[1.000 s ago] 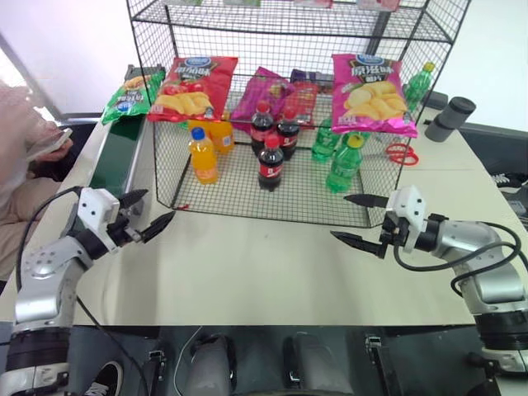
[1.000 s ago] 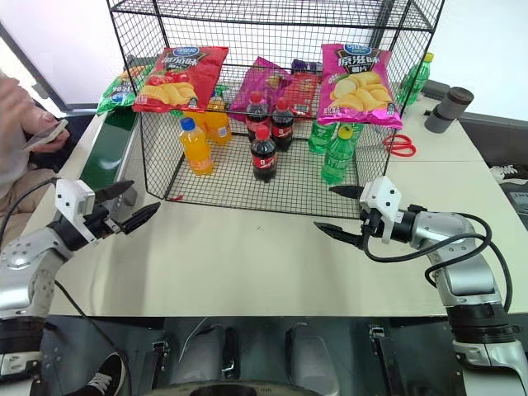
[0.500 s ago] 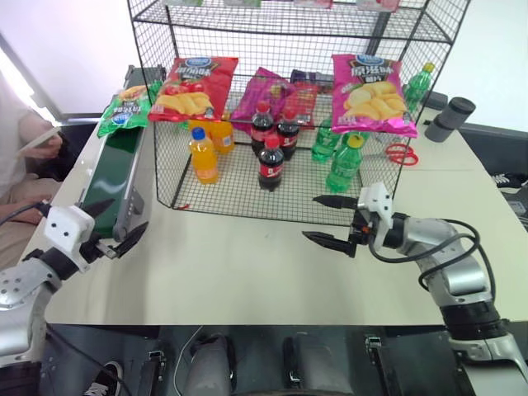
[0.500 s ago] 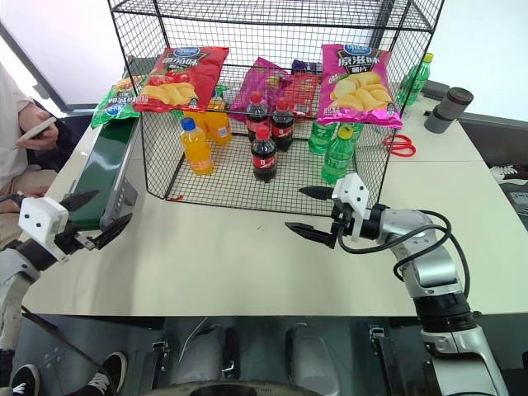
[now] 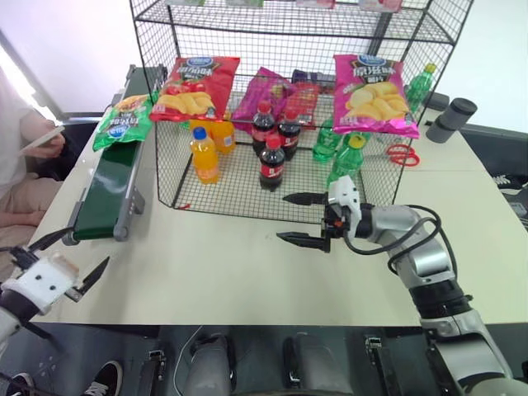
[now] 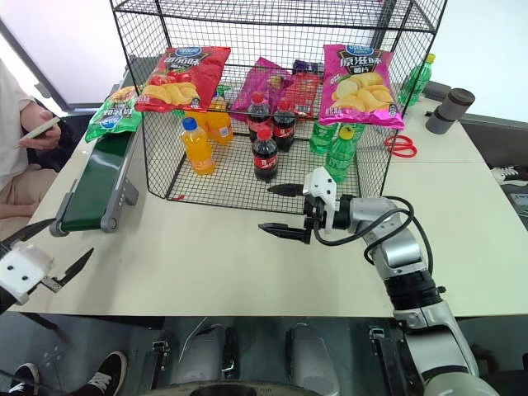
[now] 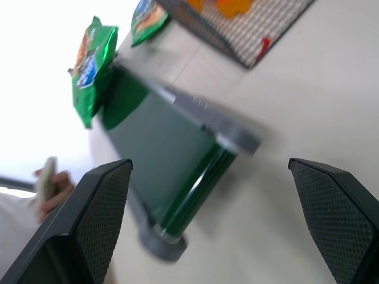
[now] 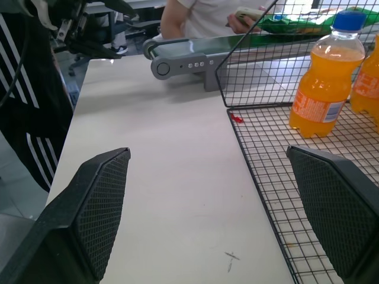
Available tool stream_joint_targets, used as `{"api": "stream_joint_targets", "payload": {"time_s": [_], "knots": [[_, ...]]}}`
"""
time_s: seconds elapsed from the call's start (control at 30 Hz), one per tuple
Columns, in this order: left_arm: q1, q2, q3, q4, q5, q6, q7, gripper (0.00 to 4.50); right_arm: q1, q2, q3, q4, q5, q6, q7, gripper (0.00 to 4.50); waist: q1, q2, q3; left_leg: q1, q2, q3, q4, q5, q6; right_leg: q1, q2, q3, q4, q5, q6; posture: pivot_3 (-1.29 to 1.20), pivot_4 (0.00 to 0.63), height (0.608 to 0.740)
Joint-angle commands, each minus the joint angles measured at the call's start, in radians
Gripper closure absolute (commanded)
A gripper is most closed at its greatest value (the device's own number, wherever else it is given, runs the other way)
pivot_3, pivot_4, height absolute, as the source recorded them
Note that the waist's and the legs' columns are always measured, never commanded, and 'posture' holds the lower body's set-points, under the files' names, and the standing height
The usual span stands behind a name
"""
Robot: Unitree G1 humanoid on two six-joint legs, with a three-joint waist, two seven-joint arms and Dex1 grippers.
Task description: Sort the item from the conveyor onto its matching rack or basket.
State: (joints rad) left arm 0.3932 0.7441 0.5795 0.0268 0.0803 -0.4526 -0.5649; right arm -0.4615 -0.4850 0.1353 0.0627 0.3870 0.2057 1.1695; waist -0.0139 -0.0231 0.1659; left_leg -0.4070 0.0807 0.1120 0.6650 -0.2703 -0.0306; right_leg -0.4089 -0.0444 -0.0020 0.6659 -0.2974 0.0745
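The item, a green chip bag, lies on the far end of the conveyor, just left of the rack. The left wrist view looks along the conveyor belt to the green bag beyond. My left gripper hangs open at the table's near left corner, short of the conveyor's near end and holding nothing. In front of the rack's open face my right gripper points left, open and empty.
On the rack's floor stand orange bottles, cola bottles and green bottles. Red, magenta and pink chip bags hang above them. Red scissors and grey cups lie right. A person sits left.
My left gripper pulled back from beside the conveyor to the near left corner and rolled. My right gripper slid left along the rack's front. The green bag rode slightly nearer on the belt.
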Motion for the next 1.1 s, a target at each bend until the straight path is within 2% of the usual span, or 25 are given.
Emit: {"api": "stream_joint_targets", "payload": {"time_s": [0.03,0.2,0.37,0.67,1.1], "knots": [[0.008,0.039,0.046,0.024,0.123,-0.072,0.108,0.0,-0.019,0.014,0.017,-0.025,0.0,-0.022,0.025,0.09,-0.001,0.0,0.0,0.0,0.0,0.0,0.0,0.0,0.0,0.0,0.0,0.0,0.0,0.0,0.0,0.0,0.15,0.74],[0.0,0.078,0.012,0.061,0.199,-0.087,0.173,0.0,-0.022,0.021,0.067,-0.014,-0.063,-0.082,0.031,0.09,-0.003,0.0,0.0,0.0,0.001,0.001,0.0,0.0,0.0,0.0,0.0,0.0,0.0,0.0,0.0,0.0,0.15,0.74],[-0.037,0.116,-0.032,0.072,0.264,-0.065,0.205,0.0,-0.034,0.042,0.049,-0.03,-0.034,-0.043,0.012,0.09,-0.002,0.0,0.0,0.0,0.001,0.001,0.0,0.0,0.0,-0.001,0.0,0.0,0.001,0.0,0.0,0.0,0.15,0.74],[-0.08,0.123,-0.08,0.063,0.28,-0.029,0.228,0.0,0.01,0.019,0.08,-0.077,-0.063,-0.055,0.016,0.09,-0.003,0.0,0.0,0.0,0.002,0.002,-0.001,0.0,0.0,-0.001,0.0,0.0,0.0,0.0,0.0,0.0,0.15,0.74],[-0.074,0.165,-0.087,0.112,0.282,-0.053,0.25,0.0,0.008,0.021,0.074,-0.102,-0.037,-0.029,0.021,0.09,-0.003,0.0,0.0,0.0,0.002,0.002,-0.001,0.0,0.0,-0.001,0.0,0.0,0.0,0.0,0.0,0.0,0.15,0.74]]}}
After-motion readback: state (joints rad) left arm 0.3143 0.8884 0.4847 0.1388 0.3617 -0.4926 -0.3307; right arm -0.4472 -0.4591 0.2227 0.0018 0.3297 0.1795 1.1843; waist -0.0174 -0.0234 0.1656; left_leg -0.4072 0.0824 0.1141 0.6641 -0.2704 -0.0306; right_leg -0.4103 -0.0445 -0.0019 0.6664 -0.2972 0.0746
